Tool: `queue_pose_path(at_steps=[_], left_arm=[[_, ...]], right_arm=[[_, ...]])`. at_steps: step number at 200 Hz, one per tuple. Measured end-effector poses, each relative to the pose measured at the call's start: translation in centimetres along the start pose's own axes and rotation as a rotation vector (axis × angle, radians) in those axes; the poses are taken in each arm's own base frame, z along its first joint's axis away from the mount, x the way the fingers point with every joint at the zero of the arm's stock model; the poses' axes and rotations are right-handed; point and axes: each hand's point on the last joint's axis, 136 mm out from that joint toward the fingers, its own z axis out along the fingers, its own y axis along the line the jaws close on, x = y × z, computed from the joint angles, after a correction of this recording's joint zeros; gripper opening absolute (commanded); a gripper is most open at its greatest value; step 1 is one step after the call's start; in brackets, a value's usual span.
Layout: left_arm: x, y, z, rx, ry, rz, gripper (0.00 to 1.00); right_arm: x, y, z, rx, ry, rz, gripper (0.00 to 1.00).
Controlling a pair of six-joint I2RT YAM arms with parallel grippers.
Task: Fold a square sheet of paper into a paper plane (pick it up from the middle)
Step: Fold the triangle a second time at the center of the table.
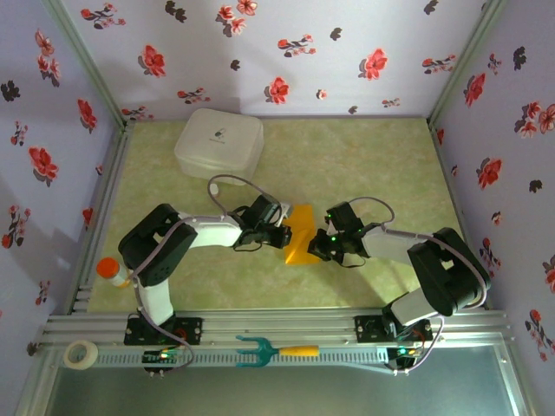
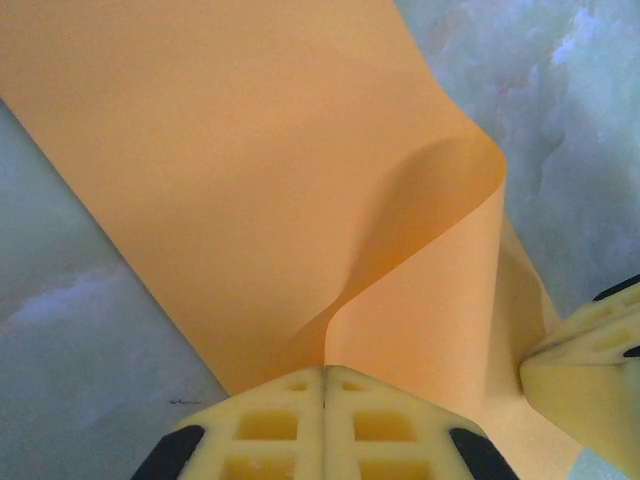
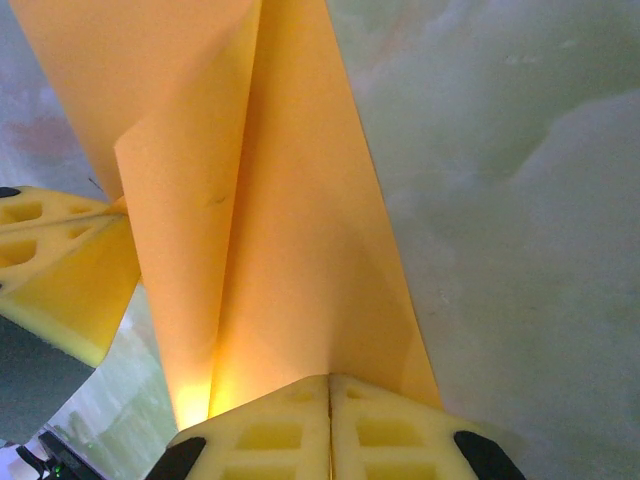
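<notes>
From above you see the plane [image 1: 301, 232] on the near side of the tub [image 1: 219, 141], with the left gripper [image 1: 282, 236] and right gripper [image 1: 319, 247] meeting it from either side. Your left wrist view adds what the top one cannot: those jaws are closed flat on the paper's edge, and the sheet bulges up in a loose curl just beyond them. Your right wrist view shows its own jaws likewise pinched on the plane, the edge of a loosely curled flap running away from them.
</notes>
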Motion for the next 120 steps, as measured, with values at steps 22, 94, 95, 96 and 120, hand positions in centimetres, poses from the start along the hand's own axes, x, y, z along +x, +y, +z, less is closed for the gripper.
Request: queue_pose_path(at_steps=[22, 94, 95, 96, 120], left_arm=[[0.0, 0.0, 0.0, 0.0, 0.0, 0.0, 0.05], [0.1, -0.1, 0.0, 0.006, 0.003, -0.002, 0.05], [0.1, -0.1, 0.0, 0.006, 0.003, -0.002, 0.05], [0.1, -0.1, 0.0, 0.006, 0.003, -0.002, 0.05], [0.1, -0.1, 0.0, 0.009, 0.005, -0.006, 0.05]], right_arm=[[0.0, 0.0, 0.0, 0.0, -0.001, 0.0, 0.12], [-1.7, 3.2, -2.2, -0.105, -0.077, -0.011, 0.01], [-1.7, 3.2, -2.2, -0.106, -0.076, -0.009, 0.01], [-1.7, 3.2, -2.2, -0.107, -0.074, -0.007, 0.01], [-2.5, 4.6, -1.1, -0.169, -0.06, 0.022, 0.0]])
